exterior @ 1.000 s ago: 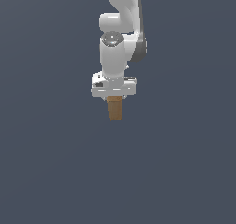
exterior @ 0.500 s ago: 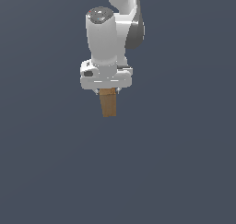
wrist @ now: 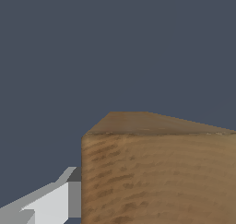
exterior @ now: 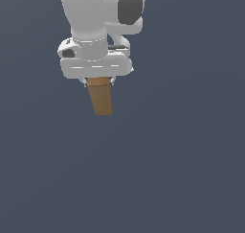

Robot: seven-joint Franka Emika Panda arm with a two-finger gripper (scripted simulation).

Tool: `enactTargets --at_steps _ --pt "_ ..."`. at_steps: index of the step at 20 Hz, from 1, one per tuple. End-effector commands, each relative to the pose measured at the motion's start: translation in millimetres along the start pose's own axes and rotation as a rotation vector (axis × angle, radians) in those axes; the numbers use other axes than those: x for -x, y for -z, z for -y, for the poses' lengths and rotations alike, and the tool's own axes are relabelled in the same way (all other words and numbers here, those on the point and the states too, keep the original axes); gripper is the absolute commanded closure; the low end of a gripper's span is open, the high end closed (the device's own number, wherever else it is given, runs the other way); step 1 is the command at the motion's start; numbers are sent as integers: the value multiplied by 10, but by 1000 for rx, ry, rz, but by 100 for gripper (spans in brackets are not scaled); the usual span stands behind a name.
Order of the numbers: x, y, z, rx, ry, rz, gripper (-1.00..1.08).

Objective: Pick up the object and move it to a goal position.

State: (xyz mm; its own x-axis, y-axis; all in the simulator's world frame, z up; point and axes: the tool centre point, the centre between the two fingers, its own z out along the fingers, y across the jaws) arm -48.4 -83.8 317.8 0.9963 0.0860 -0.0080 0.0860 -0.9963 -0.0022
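**Carrying the block, tilt showing**

Hanging under the white gripper [exterior: 99, 79] in the exterior view, the brown wooden block [exterior: 100, 97] is pinched at its top end by the fingers and slants slightly off vertical. With so little of it inside the grip, I judge it could pivot further or slip free if the arm swings sharply. Nothing but flat slate-grey lies around it — no table edge, no goal marker, no visible surface beneath.

From the wrist view, the block [wrist: 156, 172] fills the near frame, with one pale finger [wrist: 50, 202] against its side — the same featureless grey beyond.
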Motion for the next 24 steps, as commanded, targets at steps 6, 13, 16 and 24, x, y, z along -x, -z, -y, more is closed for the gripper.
enactTargets --at_steps 6,13,16,24 --pt "-169 624 -258 2 0 -8 108" --pt "-298 1059 -448 2 1 -8 108" --pt "-347 1222 -522 2 1 -8 108" --pt "-464 1593 -685 2 2 -8 108"
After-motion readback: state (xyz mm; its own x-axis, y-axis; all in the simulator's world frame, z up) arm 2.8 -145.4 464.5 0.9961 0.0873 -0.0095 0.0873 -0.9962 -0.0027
